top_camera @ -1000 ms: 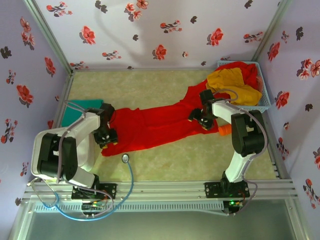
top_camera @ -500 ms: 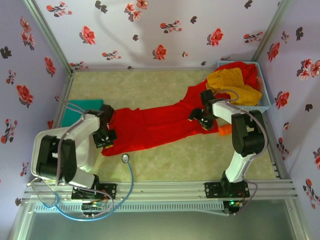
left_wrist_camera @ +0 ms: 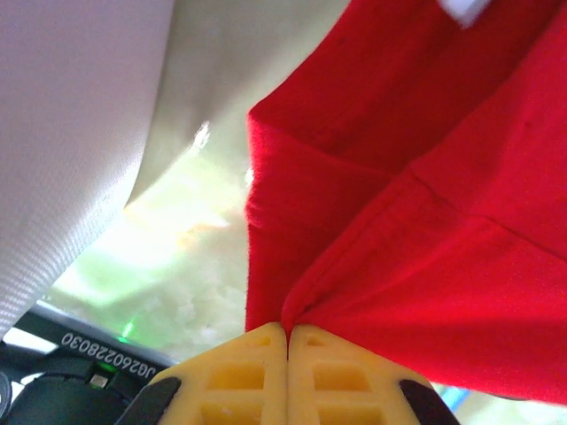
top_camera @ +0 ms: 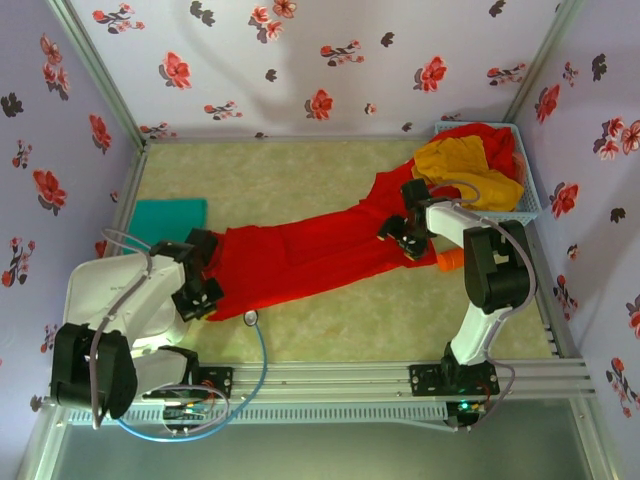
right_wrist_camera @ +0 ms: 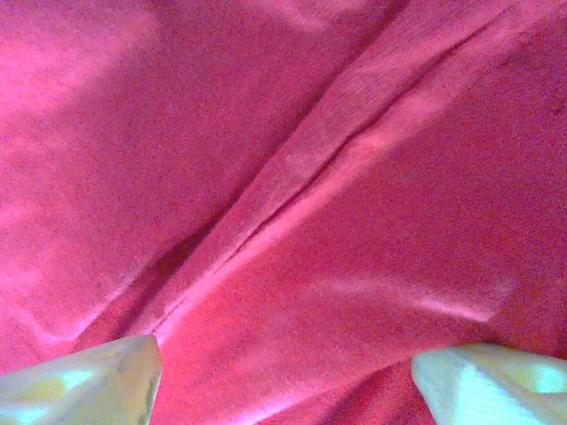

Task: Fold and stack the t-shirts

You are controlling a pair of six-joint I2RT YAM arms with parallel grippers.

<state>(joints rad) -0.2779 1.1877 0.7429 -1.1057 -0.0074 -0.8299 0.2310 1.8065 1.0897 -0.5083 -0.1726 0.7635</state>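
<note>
A long red t-shirt (top_camera: 300, 258) lies stretched across the table from the basket toward the left. My left gripper (top_camera: 203, 290) is shut on its left edge; in the left wrist view the red cloth (left_wrist_camera: 425, 221) is pinched between the yellow fingertips (left_wrist_camera: 248, 372). My right gripper (top_camera: 408, 240) stands open right over the shirt's right part, red cloth (right_wrist_camera: 292, 204) spanning the space between its fingers (right_wrist_camera: 80, 381). A folded teal-green t-shirt (top_camera: 168, 216) lies flat at the left. A mustard-yellow t-shirt (top_camera: 462, 162) and more red cloth (top_camera: 490, 135) sit in the basket.
The pale blue mesh basket (top_camera: 530, 200) stands at the back right corner. An orange object (top_camera: 449, 260) lies beside the right arm. A blue cable with a round metal end (top_camera: 250, 317) lies near the front. Flowered walls close the table on three sides.
My left arm has pulled back toward the front left, dragging the shirt's left edge with it. The right gripper has stayed over the shirt.
</note>
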